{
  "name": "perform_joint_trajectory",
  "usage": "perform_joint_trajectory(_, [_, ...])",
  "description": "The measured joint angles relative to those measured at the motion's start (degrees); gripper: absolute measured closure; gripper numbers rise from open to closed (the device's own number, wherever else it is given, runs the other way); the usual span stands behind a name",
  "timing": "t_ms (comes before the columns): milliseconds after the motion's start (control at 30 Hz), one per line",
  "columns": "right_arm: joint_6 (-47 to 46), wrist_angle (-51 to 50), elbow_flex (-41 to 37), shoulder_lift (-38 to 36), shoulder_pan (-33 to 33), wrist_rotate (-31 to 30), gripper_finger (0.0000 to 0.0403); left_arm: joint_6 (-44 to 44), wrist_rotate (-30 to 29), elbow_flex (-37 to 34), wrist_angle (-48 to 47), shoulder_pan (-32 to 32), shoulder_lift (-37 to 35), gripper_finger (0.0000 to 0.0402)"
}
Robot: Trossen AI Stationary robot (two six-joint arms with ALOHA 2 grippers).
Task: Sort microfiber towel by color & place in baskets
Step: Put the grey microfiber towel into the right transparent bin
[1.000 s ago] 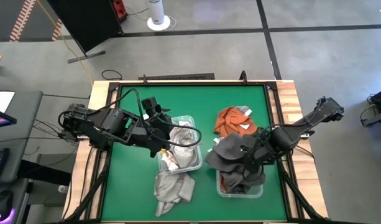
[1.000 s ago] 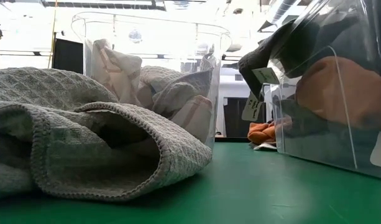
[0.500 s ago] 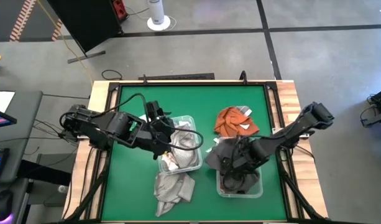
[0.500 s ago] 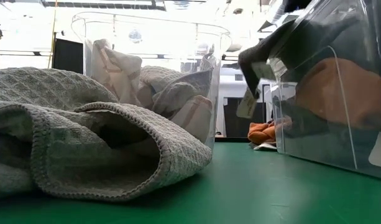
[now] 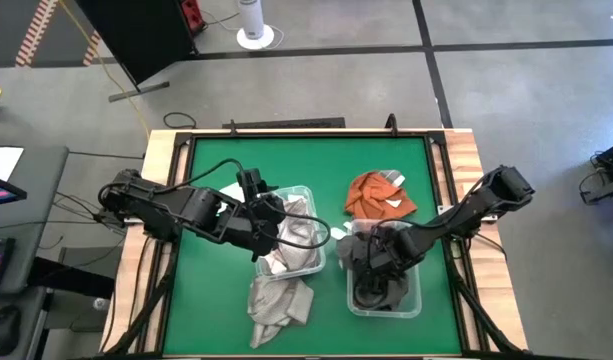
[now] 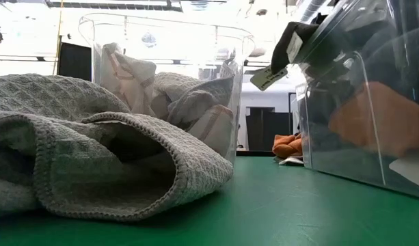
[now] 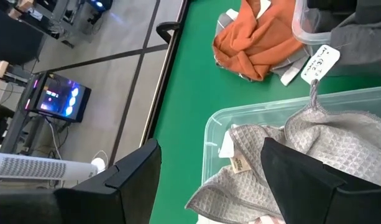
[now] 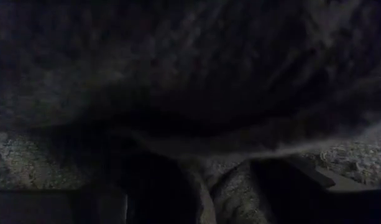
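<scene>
Two clear baskets stand side by side on the green table. The left basket (image 5: 308, 190) holds pale grey towels (image 7: 314, 134); my left gripper (image 5: 274, 215) hovers open well above it, touching nothing. The right basket (image 5: 418, 300) holds a dark grey towel (image 5: 386, 288), and my right gripper (image 5: 371, 262) is down inside it, fingers apart. A tagged corner of that towel (image 6: 291, 41) hangs over the basket's rim. An orange towel (image 5: 379, 195) lies on the table behind the right basket. A grey towel (image 5: 279, 300) lies in front of the left basket. My right gripper comes steeply from above into the dark grey towel in the right basket. Cloth fills its wrist view and bulges up between the spread fingers (image 8: 224, 186). The towel rests in the basket; whether the fingers pinch any of it cannot be told.
The wooden table frame (image 5: 456, 160) borders the green mat on all sides. Bare mat (image 5: 216, 290) lies left of the baskets and along the far edge (image 5: 306, 160). A white tag (image 7: 319, 62) dangles from the dark towel between the two baskets.
My right gripper has gone down into the right basket, tipping steeper, and the dark grey towel that was heaped over it above the rim now sits lower inside. My left gripper has sunk a little toward the left basket.
</scene>
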State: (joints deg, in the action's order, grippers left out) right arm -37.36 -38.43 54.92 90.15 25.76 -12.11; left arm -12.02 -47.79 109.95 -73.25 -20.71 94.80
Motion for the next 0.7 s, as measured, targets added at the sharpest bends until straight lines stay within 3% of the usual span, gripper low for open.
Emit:
perform_joint_trajectory(167, [0.1,-2.1,-0.2,-0.7,0.0,0.0,0.0131,-0.8,0.0,0.0,-0.3,0.0,0.0,0.0136])
perform_joint_trajectory(300, [-0.1,-9.5,2.6,-3.8,-0.1,-0.3,0.0131,-2.0,0.0,0.0,-0.4,-0.5,0.0,0.0136])
perform_joint_trajectory(500, [-2.6,-21.2,10.1,-10.2,1.7,-8.9,0.0131,-3.9,0.0,0.0,-0.6,-1.3,0.0,0.0136])
perform_joint_trajectory(700, [-3.6,-21.2,9.6,-13.0,2.9,-9.9,0.0131,-6.0,0.0,0.0,-1.1,-1.8,0.0,0.0136])
